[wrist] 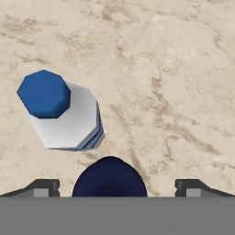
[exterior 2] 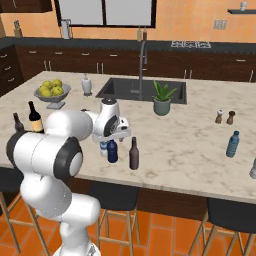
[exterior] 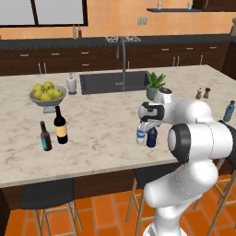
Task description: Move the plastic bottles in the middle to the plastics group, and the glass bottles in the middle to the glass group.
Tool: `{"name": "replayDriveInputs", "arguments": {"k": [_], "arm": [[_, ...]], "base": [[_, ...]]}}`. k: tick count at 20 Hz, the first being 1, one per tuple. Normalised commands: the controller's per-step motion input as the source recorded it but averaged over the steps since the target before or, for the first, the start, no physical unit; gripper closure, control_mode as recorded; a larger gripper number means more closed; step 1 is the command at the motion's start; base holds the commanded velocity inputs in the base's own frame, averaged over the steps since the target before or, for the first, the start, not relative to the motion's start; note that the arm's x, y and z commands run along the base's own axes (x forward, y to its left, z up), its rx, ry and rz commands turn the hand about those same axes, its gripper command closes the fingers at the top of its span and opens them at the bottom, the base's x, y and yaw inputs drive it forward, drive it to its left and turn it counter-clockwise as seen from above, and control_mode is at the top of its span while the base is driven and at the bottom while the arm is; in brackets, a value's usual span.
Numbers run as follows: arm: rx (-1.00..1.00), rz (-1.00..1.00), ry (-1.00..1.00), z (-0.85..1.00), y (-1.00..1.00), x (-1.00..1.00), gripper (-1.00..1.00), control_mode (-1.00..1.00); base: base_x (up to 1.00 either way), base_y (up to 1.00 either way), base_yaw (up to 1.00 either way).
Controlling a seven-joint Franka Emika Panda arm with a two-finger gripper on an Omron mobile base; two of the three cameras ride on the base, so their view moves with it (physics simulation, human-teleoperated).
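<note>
We are looking over a marble island counter (exterior: 106, 152) with a sink (exterior: 103, 82) set along its far edge. Near the left edge a fruit bowl (exterior: 46, 97) is sitting, and in front of it the glass group is standing: the black wine bottle (exterior: 60, 125) and the small brown bottle (exterior: 45, 137). A potted plant (exterior 2: 162, 99) is standing beside the sink, and toward the right edge the teal-blue bottle (exterior 2: 232, 144) is standing near another bottle, with two small shakers (exterior 2: 224, 117) behind it.

Near the front edge we are seeing the slender brown bottle (exterior 2: 133, 154), the navy bottle (exterior 2: 113, 151) just beside it, and the clear bottle (exterior 2: 103, 148) close against the navy one.

We are holding the gripper (wrist: 117, 186) right above the navy bottle, fingertips (wrist: 42, 186) spread wide to either side of its top, gripping nothing.
</note>
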Motion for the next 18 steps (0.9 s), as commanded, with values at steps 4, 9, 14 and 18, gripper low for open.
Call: {"name": "replayDriveInputs", "arguments": {"k": [4,9,14,18], "arm": [[0.00,0.00,0.00,-0.12,-0.02,0.00,1.00,-1.00],[0.00,0.01,0.00,-0.06,-0.07,-0.10,1.00,-1.00],[0.00,0.02,0.00,0.01,-0.03,-0.28,1.00,-1.00],[0.00,0.00,0.00,0.19,0.06,-0.41,1.00,-1.00]], "base": [[0.00,0.00,0.00],[0.00,0.00,0.00],[0.00,0.00,0.00],[0.00,0.00,0.00]]}}
